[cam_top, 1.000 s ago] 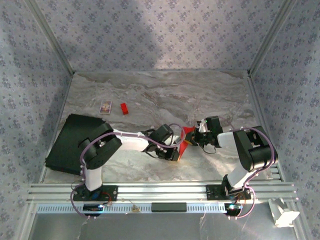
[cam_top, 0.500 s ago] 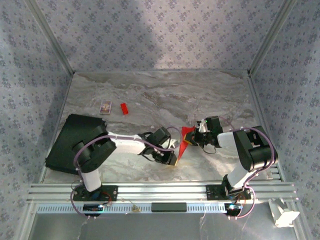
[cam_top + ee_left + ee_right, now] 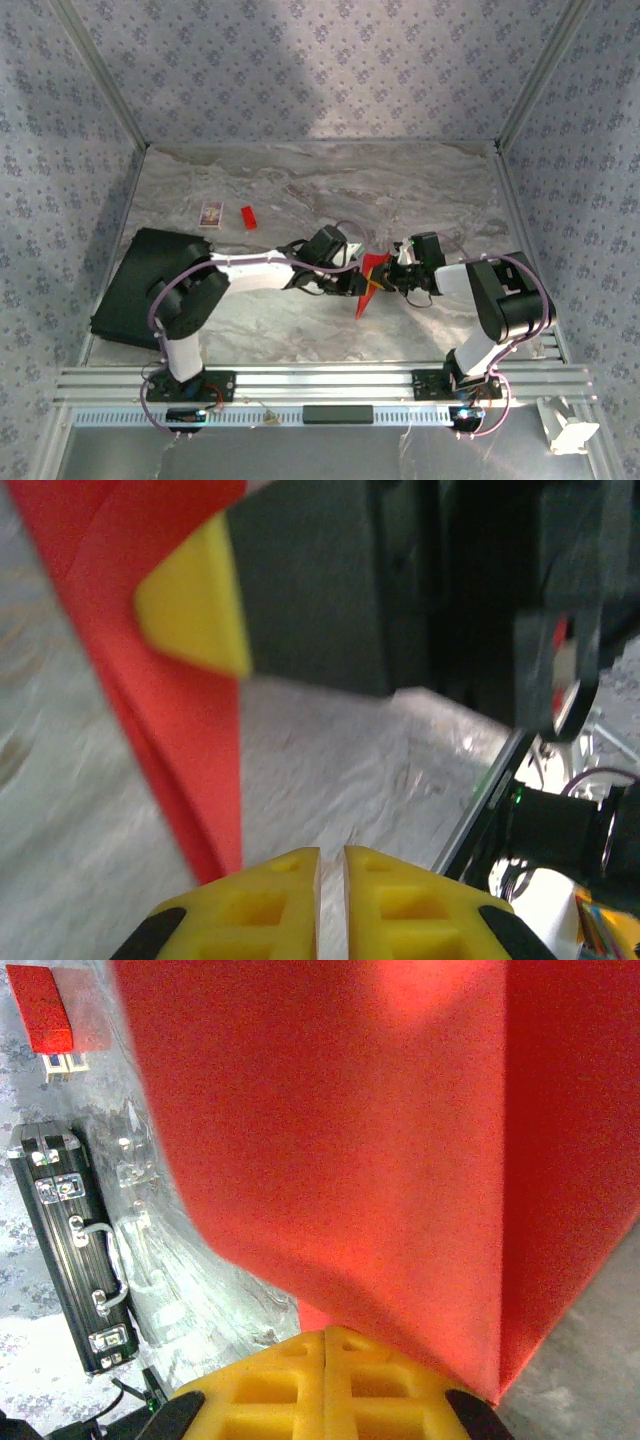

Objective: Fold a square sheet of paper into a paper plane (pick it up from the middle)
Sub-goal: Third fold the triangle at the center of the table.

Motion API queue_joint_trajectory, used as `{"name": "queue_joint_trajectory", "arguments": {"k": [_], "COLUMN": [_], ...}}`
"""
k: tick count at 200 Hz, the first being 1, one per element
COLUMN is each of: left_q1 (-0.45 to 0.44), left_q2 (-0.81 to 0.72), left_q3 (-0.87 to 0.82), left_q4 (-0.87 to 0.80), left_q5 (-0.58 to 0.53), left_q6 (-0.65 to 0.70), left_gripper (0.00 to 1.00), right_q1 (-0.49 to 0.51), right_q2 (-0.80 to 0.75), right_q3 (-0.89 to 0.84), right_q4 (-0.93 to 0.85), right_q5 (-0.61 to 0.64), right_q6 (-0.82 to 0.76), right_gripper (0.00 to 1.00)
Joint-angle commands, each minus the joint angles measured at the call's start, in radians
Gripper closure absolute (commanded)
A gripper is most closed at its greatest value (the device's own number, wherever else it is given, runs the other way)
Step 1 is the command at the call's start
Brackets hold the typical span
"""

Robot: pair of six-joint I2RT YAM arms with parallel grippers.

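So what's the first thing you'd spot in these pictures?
The bright red folded paper, standing out mid-table between the two robot arms, with the right claw shut on its edge. Next, the big black case lying at the table's left side, and a tiny red block beside a small patterned card farther back.

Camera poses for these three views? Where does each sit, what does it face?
Top external: above and behind the bases, looking down at the marble table; both arms show.
Left wrist: faces the red paper; its yellow fingers show.
Right wrist: pressed close to the same paper; shut fingers, black case beyond.
Shared: the paper.
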Motion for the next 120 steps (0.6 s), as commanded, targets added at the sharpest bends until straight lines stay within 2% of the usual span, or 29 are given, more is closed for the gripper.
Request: {"name": "queue_joint_trajectory", "arguments": {"k": [1,63,120], "left_q1": [-0.002,-0.012,-0.031], "left_q2": [0.067,0.155,0.157], "left_q3": [0.057,0.109,0.133], "left_q4": [0.014,0.020,-0.009], "left_q5": [0.034,0.053,0.035], "left_q6": [-0.021,-0.025,0.003], "left_gripper": [0.87,0.86,0.84], "right_q1": [-0.009,-0.009,-0.009], "right_q2": [0.041,0.042,0.041], "right_q3": [-0.020,-0.019,-0.021], "right_q4": [-0.108,-0.107,-0.107], "right_q5": [0.144,0.143,0.143], "right_q6": [-0.026,-0.026,-0.025], "right_gripper": [0.95,0.95,0.95]}}
